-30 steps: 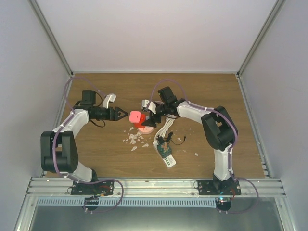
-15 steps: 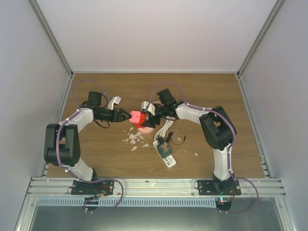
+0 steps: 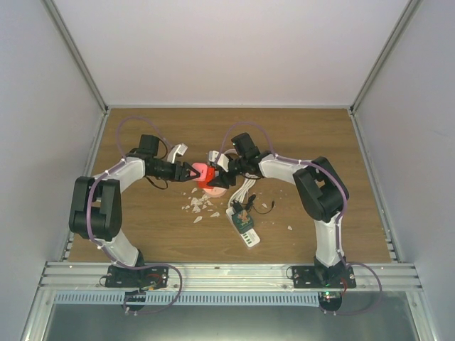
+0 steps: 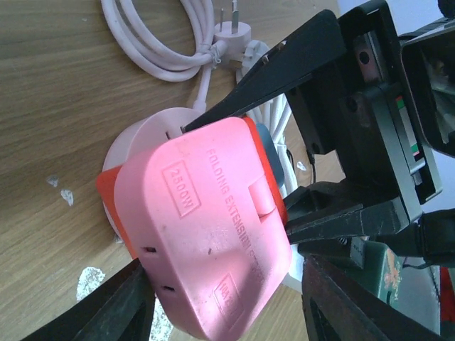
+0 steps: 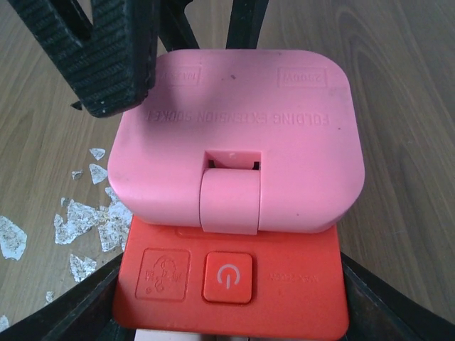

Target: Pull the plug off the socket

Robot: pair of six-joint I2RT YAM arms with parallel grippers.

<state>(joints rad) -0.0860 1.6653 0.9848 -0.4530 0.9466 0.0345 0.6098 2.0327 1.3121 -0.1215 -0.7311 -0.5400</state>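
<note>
1. Left gripper [image 3: 192, 172]: reaches in from the tabletop's left edge. Its jaws stand partly open astride the pink block. One finger [image 4: 131, 302] lies against the block's side, while the other shows a sliver of gap, so nothing is clamped.
2. Pink block [image 4: 206, 234]: lettered as a folding extension socket and sitting mid-tabletop, a little left of centre. It is seated against the red base and is judged to be the part that must come off. No pins are visible.
3. Red base [image 5: 231, 280]: carries a power button and touches the block on the block's right-hand end. A pale round disc [image 4: 138, 135] lies beneath it.
4. Key relation: block and base lie in one line between the two claws, with the long axis running from the left edge towards the right. The block is nearer the left arm and the base nearer the right, so the parting pull likely runs along that line.
5. Right gripper [image 3: 216, 179]: its jaws flank the red base, close against both sides. Whether they press on it cannot be told.
6. White cable [image 3: 246, 190]: coiled just right of the base.
7. White power strip [image 3: 243, 230]: lies towards the near edge, apart from the block.
8. White flakes [image 3: 199, 206]: scattered near-side of the block.
</note>
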